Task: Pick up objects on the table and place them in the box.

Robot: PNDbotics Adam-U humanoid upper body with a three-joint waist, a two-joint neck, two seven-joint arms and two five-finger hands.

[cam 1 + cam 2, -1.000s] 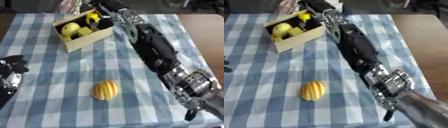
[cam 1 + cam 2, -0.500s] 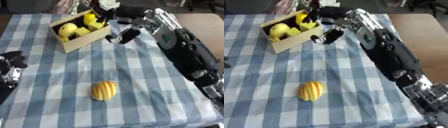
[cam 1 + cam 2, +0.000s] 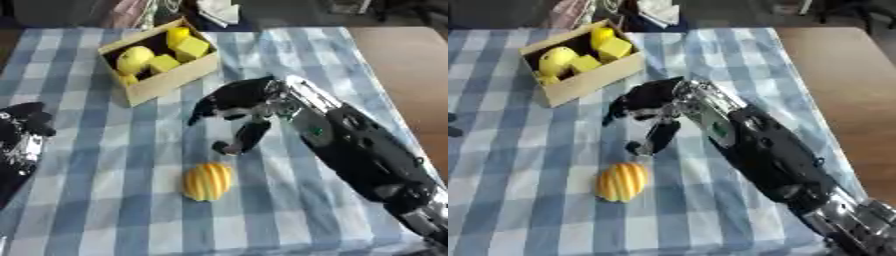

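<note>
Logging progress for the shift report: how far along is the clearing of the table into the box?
Done: several yellow pieces already lie in the box. In hand: nothing; the right hand hangs open behind the striped yellow croissant, not touching it. Left: that croissant must be grasped and boxed. The left hand idles at the left edge.

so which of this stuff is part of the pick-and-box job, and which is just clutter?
Job:
- striped yellow-orange croissant, alone on the checked cloth
- box, with yellow pieces already inside
- right hand, open, behind the croissant

Not the job:
- checked cloth
- white crumpled thing beyond the far edge
- left hand, idle at the left edge
</note>
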